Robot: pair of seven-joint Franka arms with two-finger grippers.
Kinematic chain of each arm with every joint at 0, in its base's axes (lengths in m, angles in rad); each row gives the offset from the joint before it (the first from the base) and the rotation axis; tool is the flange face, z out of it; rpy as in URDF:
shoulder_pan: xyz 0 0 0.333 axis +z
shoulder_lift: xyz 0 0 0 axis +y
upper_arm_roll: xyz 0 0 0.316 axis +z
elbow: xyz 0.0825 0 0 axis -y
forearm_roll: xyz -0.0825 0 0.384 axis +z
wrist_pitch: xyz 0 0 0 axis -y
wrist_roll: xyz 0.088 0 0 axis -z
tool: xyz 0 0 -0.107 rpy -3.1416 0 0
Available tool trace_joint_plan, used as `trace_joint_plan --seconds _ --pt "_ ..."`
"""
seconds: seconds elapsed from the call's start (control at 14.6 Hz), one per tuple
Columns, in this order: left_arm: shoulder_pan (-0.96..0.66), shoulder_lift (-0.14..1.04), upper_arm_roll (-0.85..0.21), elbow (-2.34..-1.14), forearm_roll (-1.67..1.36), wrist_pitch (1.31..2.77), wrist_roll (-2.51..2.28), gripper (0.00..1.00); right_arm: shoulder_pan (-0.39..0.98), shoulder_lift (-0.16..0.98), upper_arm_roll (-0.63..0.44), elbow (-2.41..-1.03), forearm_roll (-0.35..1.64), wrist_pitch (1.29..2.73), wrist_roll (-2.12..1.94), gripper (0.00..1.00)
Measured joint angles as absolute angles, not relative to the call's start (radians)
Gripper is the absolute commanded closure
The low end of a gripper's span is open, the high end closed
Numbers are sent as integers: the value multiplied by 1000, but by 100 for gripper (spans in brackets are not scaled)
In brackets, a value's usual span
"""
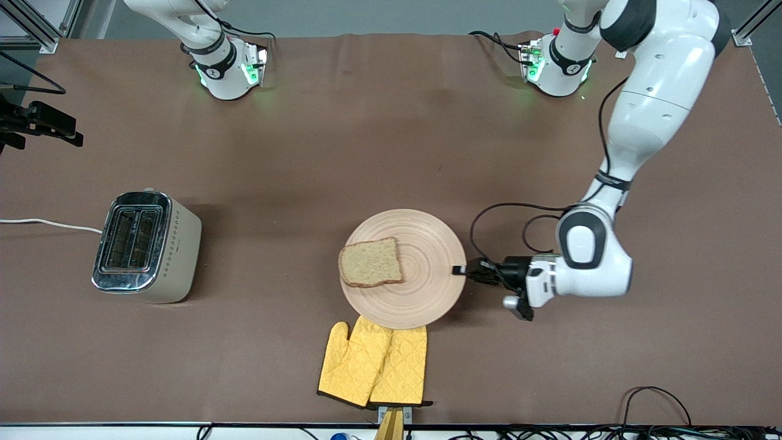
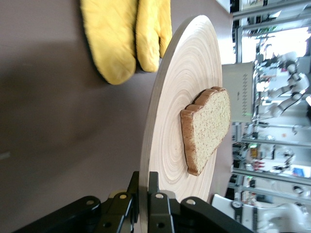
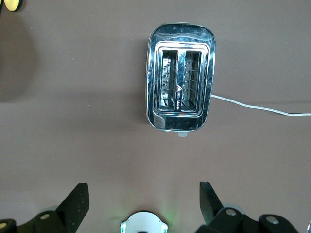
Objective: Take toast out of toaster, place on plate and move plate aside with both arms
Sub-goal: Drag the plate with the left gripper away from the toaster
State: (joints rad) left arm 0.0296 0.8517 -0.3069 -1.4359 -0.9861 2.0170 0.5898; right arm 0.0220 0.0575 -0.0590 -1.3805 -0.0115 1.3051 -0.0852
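Observation:
The toast (image 1: 371,263) lies flat on the round beige wooden plate (image 1: 427,287), toward the plate's edge at the right arm's end. My left gripper (image 1: 459,269) is shut on the plate's rim at the side toward the left arm's end. The left wrist view shows its fingers (image 2: 144,177) clamped on the rim of the plate (image 2: 180,97), with the toast (image 2: 209,126) on it. My right gripper (image 3: 144,201) is open and empty, high over the table above the toaster (image 3: 181,97). It is at the left edge of the front view.
A steel toaster (image 1: 146,244) with two empty slots stands toward the right arm's end, its white cord running off the table. A pair of yellow oven mitts (image 1: 374,366) lies nearer the front camera, its tips under the plate's edge.

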Motion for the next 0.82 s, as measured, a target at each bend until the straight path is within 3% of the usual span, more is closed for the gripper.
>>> trace_joint_plan --seconds 0.34,0.82 --pt "217 852 -308 -1431 -935 1857 590 97 32 58 -56 -1381 -12 1305 -86 0" --pt "458 855 -305 -1410 -728 1804 649 97 35 57 -56 -1380 -12 1305 -86 0"
